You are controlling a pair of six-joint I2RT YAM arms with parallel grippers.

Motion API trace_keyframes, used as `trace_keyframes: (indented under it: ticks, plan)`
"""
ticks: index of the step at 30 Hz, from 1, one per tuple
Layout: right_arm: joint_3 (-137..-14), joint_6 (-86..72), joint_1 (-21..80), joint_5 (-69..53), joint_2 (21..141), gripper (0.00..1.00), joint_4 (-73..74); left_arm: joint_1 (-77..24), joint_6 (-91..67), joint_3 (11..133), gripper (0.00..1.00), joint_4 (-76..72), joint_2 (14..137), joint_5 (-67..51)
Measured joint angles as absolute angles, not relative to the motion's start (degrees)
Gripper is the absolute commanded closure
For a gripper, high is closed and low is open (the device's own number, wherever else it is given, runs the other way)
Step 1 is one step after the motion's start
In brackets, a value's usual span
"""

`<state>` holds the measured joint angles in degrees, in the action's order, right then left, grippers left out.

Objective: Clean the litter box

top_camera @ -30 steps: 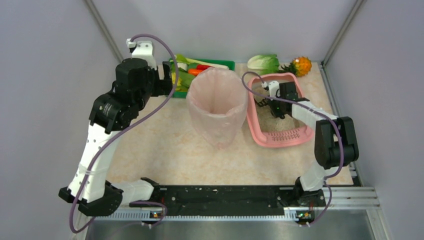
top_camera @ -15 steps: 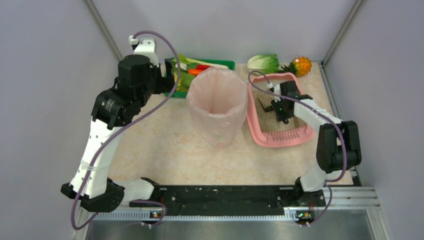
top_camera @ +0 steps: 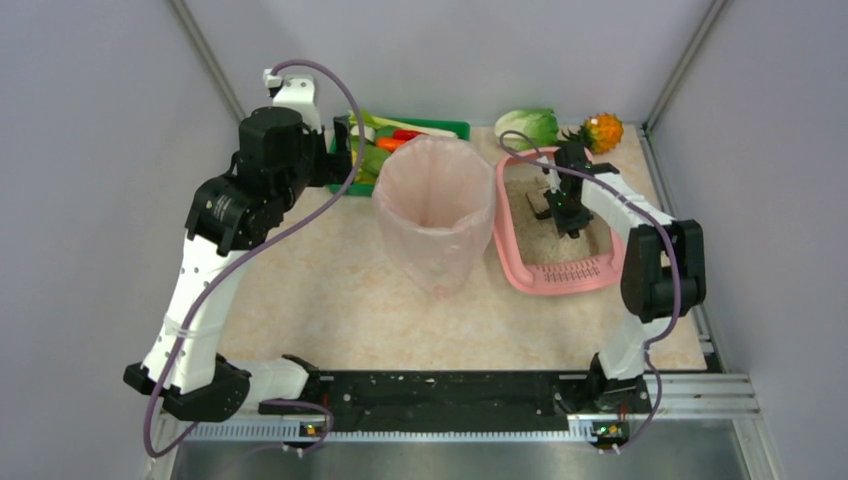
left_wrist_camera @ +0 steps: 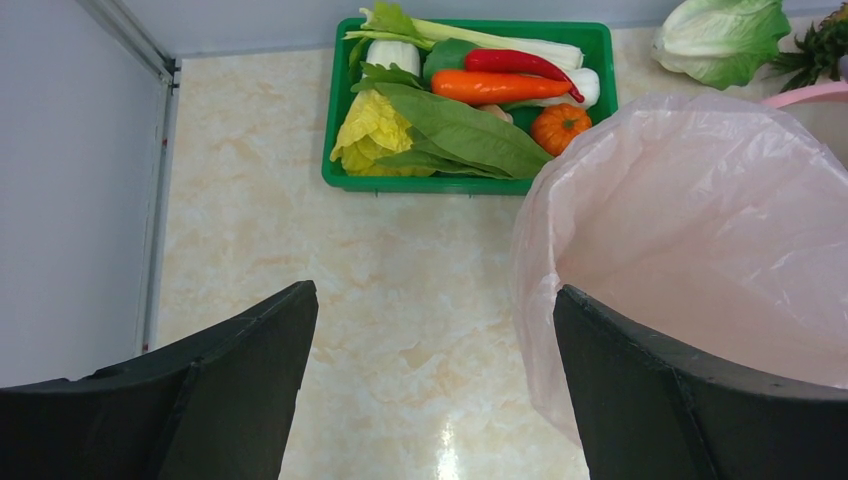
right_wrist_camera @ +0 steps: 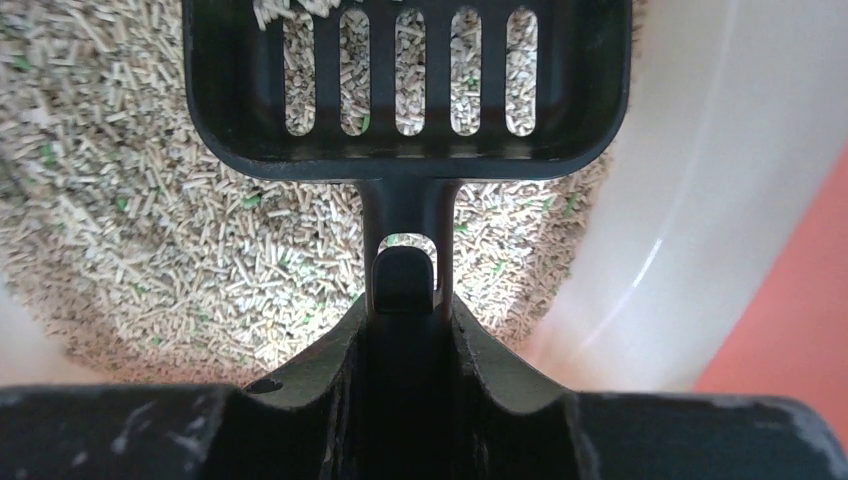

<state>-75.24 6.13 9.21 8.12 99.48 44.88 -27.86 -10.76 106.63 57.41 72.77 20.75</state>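
The pink litter box [top_camera: 520, 256] lies right of centre, with beige litter [top_camera: 558, 240] inside and a slotted grate [top_camera: 580, 271] at its near end. My right gripper [top_camera: 562, 207] hangs over the box, shut on the handle of a black slotted scoop [right_wrist_camera: 405, 90]. The scoop is low over the litter [right_wrist_camera: 150, 240] with a few pellets in it, beside the box's pale inner wall [right_wrist_camera: 720, 200]. My left gripper [left_wrist_camera: 432, 292] is open and holds nothing, above the table left of the bag-lined bin [left_wrist_camera: 700, 230].
The tall pink bin [top_camera: 435, 215] stands between the arms, close to the litter box's left wall. A green vegetable tray [top_camera: 455, 126] sits behind it. A cabbage [top_camera: 527, 127] and a small pineapple [top_camera: 603, 131] lie at the back right.
My right arm has turned its wrist a little, still gripping the scoop over the litter. The left arm has barely moved.
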Motion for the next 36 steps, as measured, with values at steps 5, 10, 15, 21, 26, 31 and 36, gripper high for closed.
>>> trace_keyframes:
  ticks: [5, 10, 15, 21, 26, 31, 36]
  plan:
    - [-77.3, 5.4, 9.2, 8.7, 103.3, 1.00, 46.2, -27.9, -10.5, 106.6, 0.07, 57.4, 72.8, 20.8]
    - [-80.5, 5.1, 9.2, 8.8, 105.6, 1.00, 47.4, -27.9, -10.3, 106.6, 0.07, 57.4, 72.6, 20.9]
    - [-84.5, 4.8, 9.2, 8.8, 109.1, 1.00, 50.5, -27.9, -10.3, 106.6, 0.07, 57.4, 72.6, 21.5]
    - [-86.3, 3.9, 8.9, 7.6, 111.9, 1.00, 50.0, -27.9, -10.3, 106.6, 0.07, 57.4, 72.4, 22.1]
    - [-88.6, 3.4, 8.8, 5.8, 112.0, 1.00, 51.9, -27.9, -10.3, 106.6, 0.07, 57.4, 71.7, 22.3]
    - [-88.7, 3.4, 8.8, 4.7, 109.8, 1.00, 54.2, -27.9, -10.3, 105.3, 0.07, 56.6, 69.6, 22.4]
    - [-89.5, 3.4, 8.8, 5.4, 107.3, 1.00, 59.6, -27.9, -10.3, 104.8, 0.07, 56.1, 68.4, 22.3]
